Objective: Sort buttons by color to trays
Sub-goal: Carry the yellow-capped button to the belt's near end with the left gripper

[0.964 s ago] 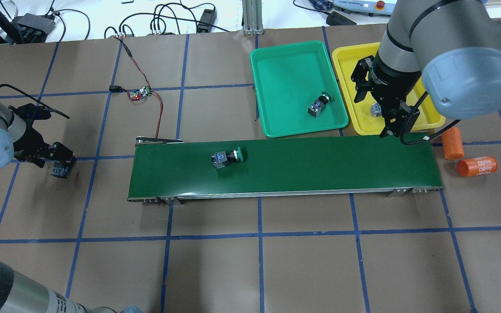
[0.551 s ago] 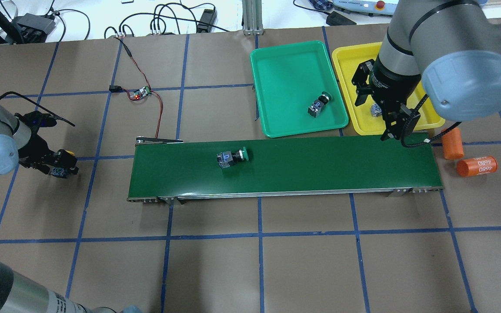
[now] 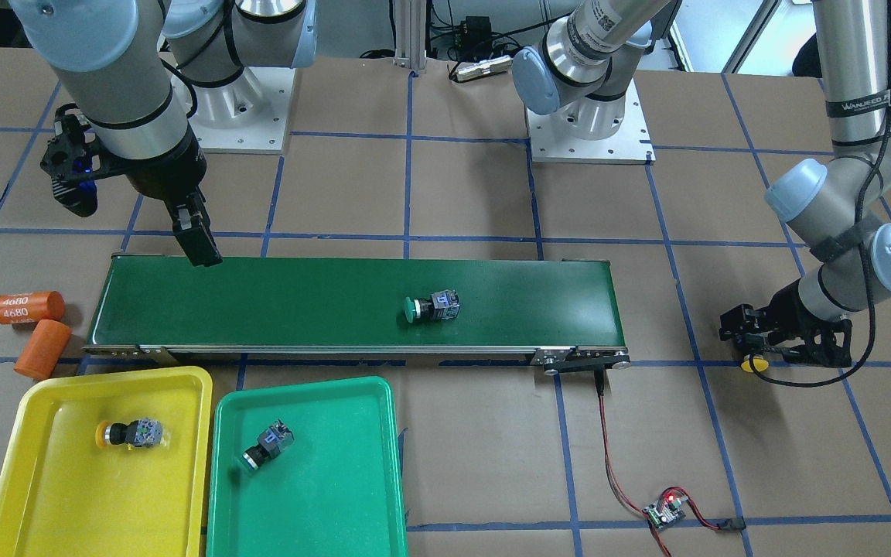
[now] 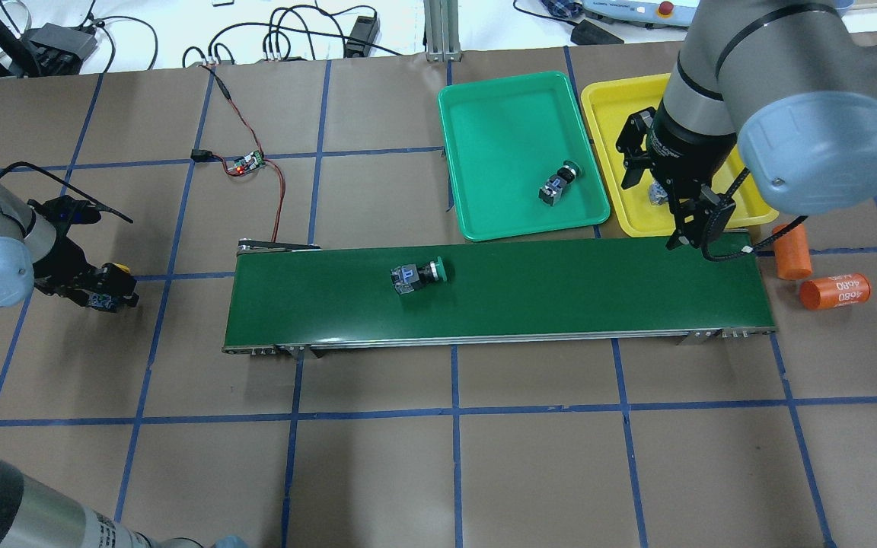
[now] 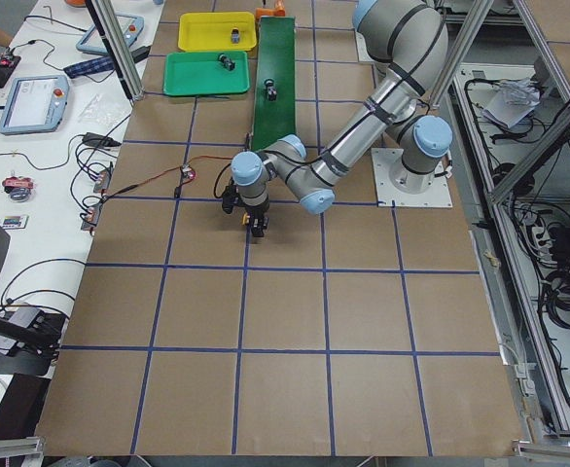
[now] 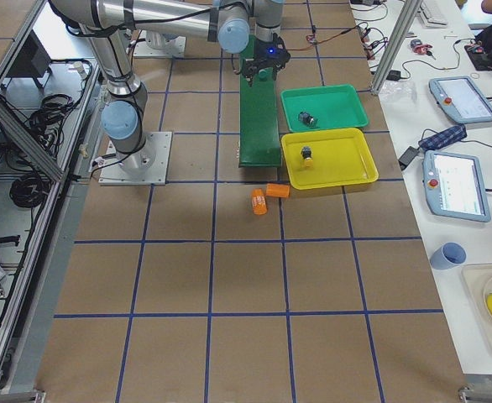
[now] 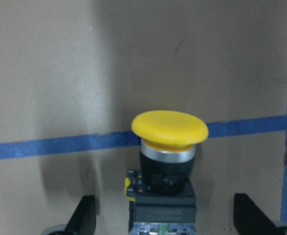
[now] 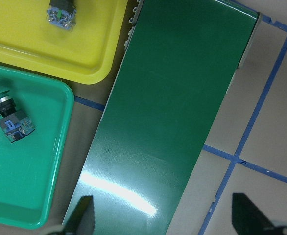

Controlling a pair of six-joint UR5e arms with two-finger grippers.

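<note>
Orange cylinders (image 3: 42, 348) just beside yellow tray (image 3: 66, 495)

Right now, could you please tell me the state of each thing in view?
left hand, open around the yellow button
yellow button, ungripped inside the left hand
right hand, open, empty, above the belt
green button, on its side on the belt
green tray, holds one green-capped button
yellow tray, holds one yellow-capped button
</note>
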